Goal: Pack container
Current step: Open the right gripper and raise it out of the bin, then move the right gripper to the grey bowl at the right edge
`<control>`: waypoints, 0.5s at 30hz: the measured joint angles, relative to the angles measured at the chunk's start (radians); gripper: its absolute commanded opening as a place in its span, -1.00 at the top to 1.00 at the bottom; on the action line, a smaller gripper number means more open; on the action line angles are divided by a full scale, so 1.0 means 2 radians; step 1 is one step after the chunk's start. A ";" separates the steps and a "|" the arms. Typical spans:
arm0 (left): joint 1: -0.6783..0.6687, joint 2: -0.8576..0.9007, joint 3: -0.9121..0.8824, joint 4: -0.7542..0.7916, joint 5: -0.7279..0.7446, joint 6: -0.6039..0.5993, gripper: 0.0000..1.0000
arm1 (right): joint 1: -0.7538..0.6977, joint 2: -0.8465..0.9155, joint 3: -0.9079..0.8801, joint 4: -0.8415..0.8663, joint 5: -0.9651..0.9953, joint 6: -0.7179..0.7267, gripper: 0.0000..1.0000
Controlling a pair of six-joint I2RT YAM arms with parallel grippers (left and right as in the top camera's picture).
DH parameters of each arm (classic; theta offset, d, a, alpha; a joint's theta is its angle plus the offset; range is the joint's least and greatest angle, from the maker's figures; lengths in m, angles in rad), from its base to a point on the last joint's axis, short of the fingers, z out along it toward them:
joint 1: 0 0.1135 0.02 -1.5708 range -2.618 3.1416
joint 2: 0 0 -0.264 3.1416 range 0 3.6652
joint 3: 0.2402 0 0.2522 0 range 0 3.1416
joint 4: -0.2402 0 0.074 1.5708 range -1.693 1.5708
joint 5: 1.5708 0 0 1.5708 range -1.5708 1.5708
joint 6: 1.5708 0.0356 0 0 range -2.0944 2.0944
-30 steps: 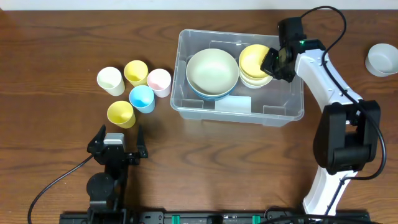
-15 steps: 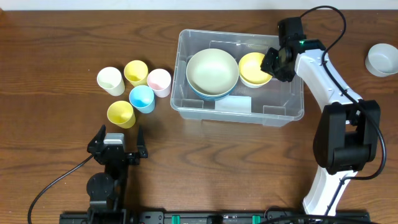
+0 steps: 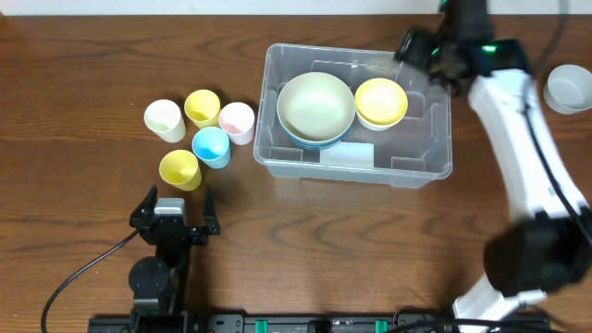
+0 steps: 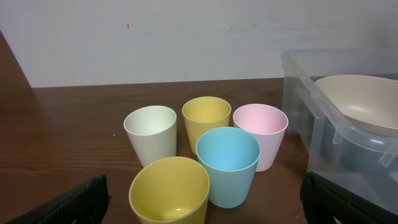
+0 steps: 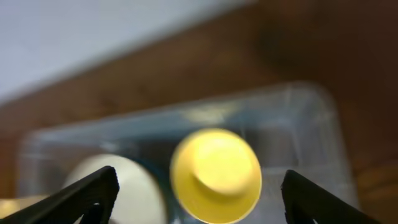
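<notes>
The clear container stands at mid-table. Inside it a cream bowl rests on a blue bowl at the left, and a yellow bowl sits at the right. My right gripper hangs open above the bin's back right corner, holding nothing. Its wrist view looks down, blurred, on the yellow bowl between its spread fingers. My left gripper is open near the front edge, just short of a group of cups.
Several cups stand left of the bin: cream, yellow, pink, blue and a second yellow one. A pale grey bowl sits at the far right edge.
My right gripper has opened, left the yellow bowl in the bin, and risen back toward the far right corner. The left arm has not moved.
</notes>
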 measured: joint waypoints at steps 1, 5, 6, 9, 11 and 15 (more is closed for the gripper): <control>0.000 0.000 0.000 0.000 0.000 0.000 -0.96 | -0.007 -0.020 0.005 0.000 0.002 -0.002 -0.91; 0.000 0.000 0.000 0.000 0.000 0.000 -0.96 | -0.052 -0.085 0.015 -0.015 0.042 -0.004 -0.99; 0.000 0.000 0.000 0.000 0.000 0.000 -0.96 | -0.068 -0.096 0.017 -0.024 0.058 -0.002 -0.99; 0.000 0.000 0.000 0.000 0.000 0.000 -0.96 | -0.118 -0.106 0.018 -0.052 0.111 0.009 -0.98; 0.000 0.000 0.000 0.000 0.000 0.000 -0.96 | -0.154 -0.098 0.015 -0.062 0.139 0.016 -0.98; 0.000 0.000 0.000 0.000 0.000 0.000 -0.96 | -0.216 -0.068 -0.005 -0.060 0.168 0.024 -0.98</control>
